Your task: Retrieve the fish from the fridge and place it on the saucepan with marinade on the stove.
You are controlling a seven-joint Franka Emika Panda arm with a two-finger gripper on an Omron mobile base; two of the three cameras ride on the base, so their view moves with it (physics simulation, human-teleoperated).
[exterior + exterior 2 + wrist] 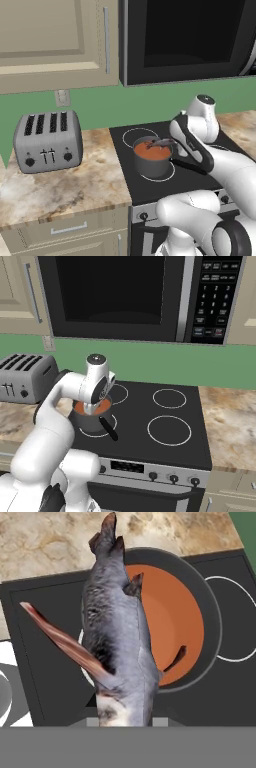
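Toaster: on the counter left of the stove, no part in the task.
Saucepan: on the stove's near-left burner, marinade filling its top.
Fish: out of the fridge, carried to the pot, hanging just above the marinade and partly over the rim.
Gripper: jaws closed on the fish.
Remaining, by judgement: lower, release onto the marinade, withdraw.
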